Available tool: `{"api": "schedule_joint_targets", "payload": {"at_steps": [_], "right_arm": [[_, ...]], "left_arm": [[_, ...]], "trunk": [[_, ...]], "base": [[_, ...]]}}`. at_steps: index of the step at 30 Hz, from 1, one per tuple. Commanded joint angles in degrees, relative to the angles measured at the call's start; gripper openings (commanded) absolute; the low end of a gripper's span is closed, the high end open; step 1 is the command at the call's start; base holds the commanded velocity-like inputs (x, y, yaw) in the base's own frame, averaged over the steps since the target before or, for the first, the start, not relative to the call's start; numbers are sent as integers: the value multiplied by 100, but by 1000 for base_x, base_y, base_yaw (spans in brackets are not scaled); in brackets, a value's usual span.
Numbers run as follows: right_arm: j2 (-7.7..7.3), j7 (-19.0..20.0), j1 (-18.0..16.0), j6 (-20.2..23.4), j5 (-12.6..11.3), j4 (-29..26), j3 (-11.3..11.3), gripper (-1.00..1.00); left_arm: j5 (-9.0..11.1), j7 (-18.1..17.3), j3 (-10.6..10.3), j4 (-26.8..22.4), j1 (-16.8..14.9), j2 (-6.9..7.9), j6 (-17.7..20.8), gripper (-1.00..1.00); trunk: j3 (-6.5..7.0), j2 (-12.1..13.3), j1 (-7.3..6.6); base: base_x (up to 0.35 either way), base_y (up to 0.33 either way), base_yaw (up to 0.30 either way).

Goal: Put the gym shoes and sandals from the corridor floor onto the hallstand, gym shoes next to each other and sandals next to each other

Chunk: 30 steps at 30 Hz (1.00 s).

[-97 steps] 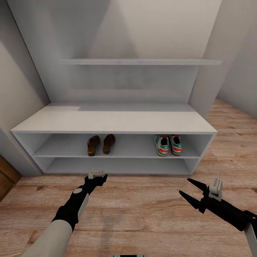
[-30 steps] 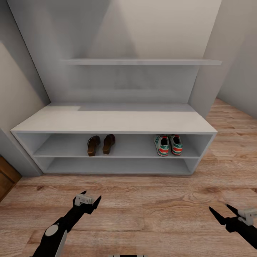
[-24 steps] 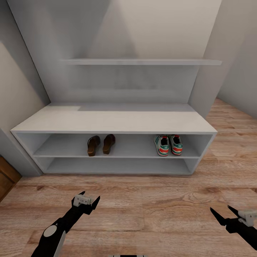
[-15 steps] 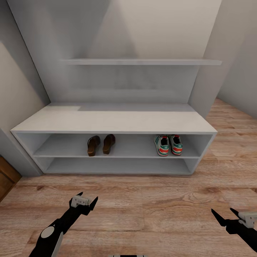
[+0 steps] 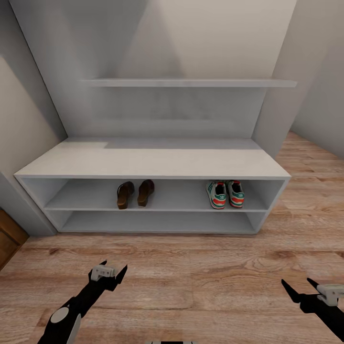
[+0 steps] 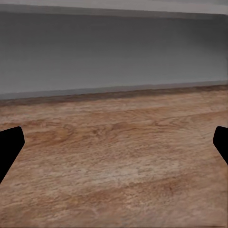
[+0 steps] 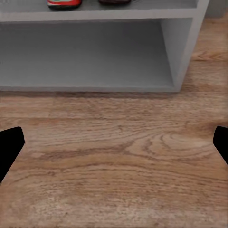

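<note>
- Looks to me like the job is basically wrapped up: both sandals (image 5: 135, 193) sit side by side on the upper tier of the hallstand (image 5: 153, 165), toward its left half, and the 2 gym shoes (image 5: 225, 193) sit side by side on that same tier toward the right end.
- No footwear on the corridor floor (image 5: 200, 267) anywhere I can see in the head view, so all 4 pieces count as on the rack.
- Left gripper (image 5: 106, 271) hangs low over the floor in front of the rack, fingers spread apart, holding nothing.
- Right gripper (image 5: 300, 286) is down at the right edge of the head view, also spread wide and empty.
- Next move, if any, is my guess: just a check that each pair is close enough together. They're nearly touching, so I wouldn't poke them. Reaching back in risks nudging a shoe off the shelf.
- View differences: the head view gives the whole rack with both pairs. The right wrist view looks into the bare lower tier and catches just the bottoms of both sneakers (image 7: 64, 4) on the shelf edge above it.
- The left wrist view has floor planks, a grey panel behind them, and the 2 dark fingertips (image 6: 9, 145) far apart, which confirms the empty grip.
</note>
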Motion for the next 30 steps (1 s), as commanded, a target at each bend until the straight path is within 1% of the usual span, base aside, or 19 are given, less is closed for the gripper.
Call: {"api": "schedule_joint_targets", "payload": {"at_steps": [1,7,8,10,12,13,14,15,17,18,20,21,22,23,24,27,28,30], "right_arm": [[3,29,-6,-18,50,-4,-15,100],[36,-16,-6,-60,53,4,-11,100],[52,-104,-5,-87,51,24,-10,100],[55,-139,-5,-91,52,32,-7,100],[69,-208,-5,-104,52,90,-3,100],[69,-208,-5,-104,52,90,-3,100],[74,-237,-7,-114,53,122,1,100],[74,-237,-7,-114,53,122,1,100],[82,-316,-16,-142,56,203,9,100],[82,-316,-16,-142,56,203,9,100],[86,-435,-30,-188,58,316,21,100],[88,-508,-35,-225,59,384,35,100],[88,-508,-35,-225,59,384,35,100],[89,-587,-40,-272,60,459,61,100],[89,-587,-40,-272,60,459,61,100],[92,-892,-50,-450,65,678,210,100],[92,-892,-50,-450,65,678,210,100],[95,-1187,-53,-549,67,794,375,100]], "left_arm": [[-40,-27,13,2,-3,-2,-30,100],[-30,-27,38,54,-3,-6,-42,100],[-21,-28,51,106,-3,-7,-118,100],[-19,-28,50,138,-3,-16,-147,100],[-16,-21,62,239,-3,-19,-350,100],[-16,-21,62,239,-3,-19,-350,100],[-14,-17,69,307,-3,-21,-505,100],[-14,-17,69,307,-3,-21,-505,100],[-4,7,92,520,-3,-23,-976,100],[-4,7,92,520,-3,-23,-976,100],[22,36,144,848,-17,-27,-1492,100],[36,51,172,1035,-32,-27,-1692,100],[36,51,172,1035,-32,-27,-1692,100],[47,69,202,1213,-52,-25,-1852,100],[47,69,202,1213,-52,-25,-1852,100],[72,129,281,1633,-132,-9,-2176,100],[72,129,281,1633,-132,-9,-2176,100],[82,174,326,1804,-173,0,-2299,100]], "trunk": [[-4,-2,-1],[-4,-2,-1],[-4,-2,-1],[-4,-2,-1],[-4,-2,-1],[-4,-2,-1],[-4,-2,-1],[-4,-2,-1],[-4,-2,-1],[-4,-2,-1],[-4,-2,-1],[-4,-2,-1],[-4,-2,-1],[-4,-2,-1],[-4,-2,-1],[-4,-2,-1],[-4,-2,-1],[-4,-2,-1]], "base": [[0,0,0],[0,0,0],[0,0,0],[0,0,0],[0,0,0],[0,0,0],[0,0,0],[0,0,0],[0,0,0],[0,0,0],[0,0,0],[0,0,0],[0,0,0],[0,0,0],[0,0,0],[0,0,0],[0,0,0],[0,0,0]]}}
